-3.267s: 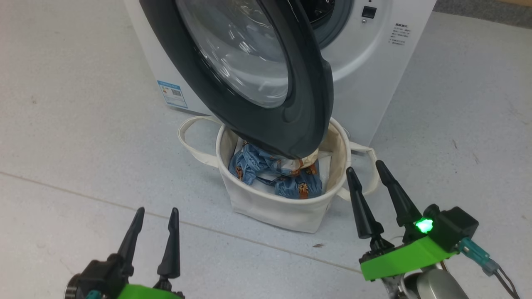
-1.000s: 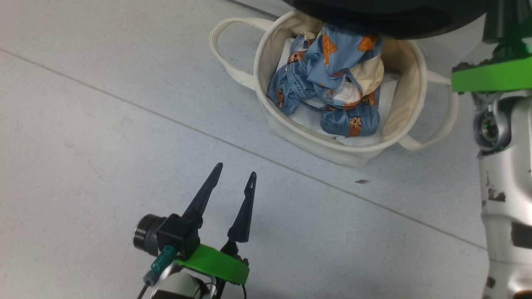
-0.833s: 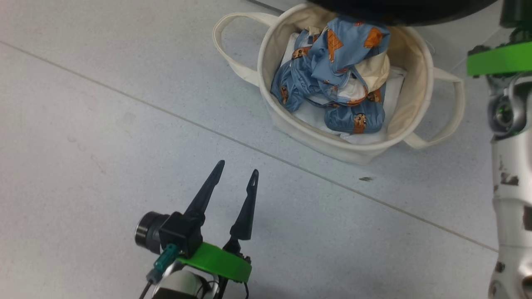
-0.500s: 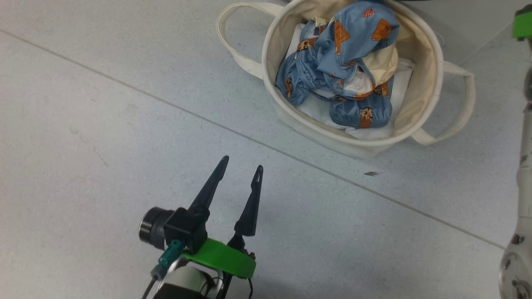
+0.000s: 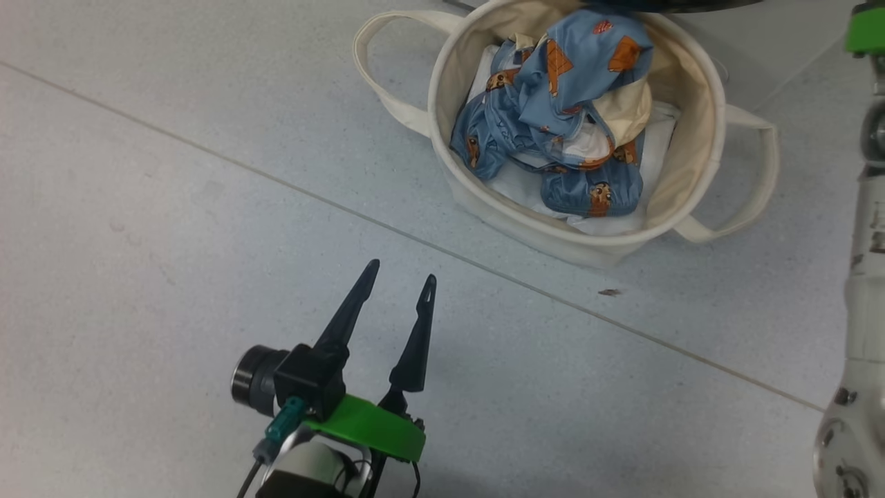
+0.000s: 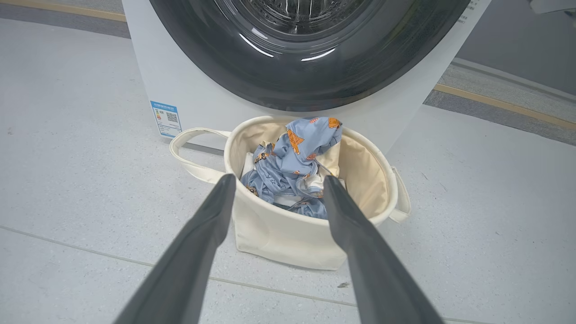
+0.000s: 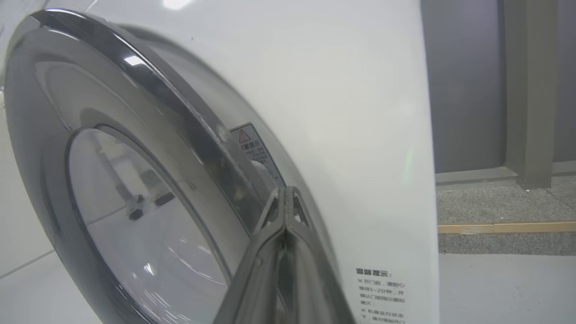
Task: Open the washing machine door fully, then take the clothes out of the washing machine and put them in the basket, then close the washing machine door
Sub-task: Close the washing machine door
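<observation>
The cream basket (image 5: 525, 228) stands on the floor with the light blue clothes (image 5: 567, 90) piled inside. My left gripper (image 5: 403, 270) hovers open and empty above the floor, short of the basket (image 6: 279, 234) and pointing at the clothes (image 6: 292, 153). The washing machine door (image 6: 310, 85) lies close against the white washing machine (image 6: 148, 67). In the right wrist view my right gripper (image 7: 285, 191) is shut and empty, its tips at the black rim of the door (image 7: 31, 112), beside the machine's front (image 7: 337, 90). I cannot tell whether the door is latched.
A floor seam runs diagonally between my left gripper and the basket. My pale right forearm (image 5: 864, 277) rises along the right edge of the head view. A blue label (image 6: 166, 118) marks the machine's lower left. A grey wall and a yellow floor strip (image 7: 504, 227) lie behind the machine.
The door, which hung open over the basket, has swung in against the machine. My right gripper has shut and moved out of the head view. The head camera has tilted down.
</observation>
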Controlling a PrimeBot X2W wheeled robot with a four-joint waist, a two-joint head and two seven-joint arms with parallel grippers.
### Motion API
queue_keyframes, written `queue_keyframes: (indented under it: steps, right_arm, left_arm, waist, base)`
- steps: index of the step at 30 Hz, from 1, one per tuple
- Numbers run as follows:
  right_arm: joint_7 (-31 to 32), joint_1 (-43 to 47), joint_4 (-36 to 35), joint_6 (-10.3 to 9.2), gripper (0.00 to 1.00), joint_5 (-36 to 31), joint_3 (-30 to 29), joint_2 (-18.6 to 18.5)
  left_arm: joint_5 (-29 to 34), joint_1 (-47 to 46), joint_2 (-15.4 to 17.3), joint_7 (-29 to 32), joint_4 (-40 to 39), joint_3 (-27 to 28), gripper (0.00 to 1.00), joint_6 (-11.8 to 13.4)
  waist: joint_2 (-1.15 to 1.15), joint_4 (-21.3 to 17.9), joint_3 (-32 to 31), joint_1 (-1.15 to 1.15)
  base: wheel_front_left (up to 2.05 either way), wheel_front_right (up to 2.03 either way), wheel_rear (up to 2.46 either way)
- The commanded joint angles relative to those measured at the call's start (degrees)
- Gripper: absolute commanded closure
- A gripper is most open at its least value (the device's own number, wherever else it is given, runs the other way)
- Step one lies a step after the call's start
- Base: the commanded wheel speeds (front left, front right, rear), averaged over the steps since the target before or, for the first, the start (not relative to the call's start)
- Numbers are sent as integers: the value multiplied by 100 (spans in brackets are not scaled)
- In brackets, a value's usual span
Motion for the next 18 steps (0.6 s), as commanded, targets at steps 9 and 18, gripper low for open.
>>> queue_keyframes:
  steps: [9,18]
  right_arm:
    - [-21,300,-375,0,100,133,438,192]
    - [-21,-76,90,0,100,36,342,65]
  left_arm:
    - [54,-7,36,-50,-104,218,0,-34]
    - [9,-47,36,-50,-149,161,0,4]
  waist:
    - [0,-35,-35,-1]
    - [0,108,134,-1]
  base:
    - [0,0,0]
    - [0,0,0]
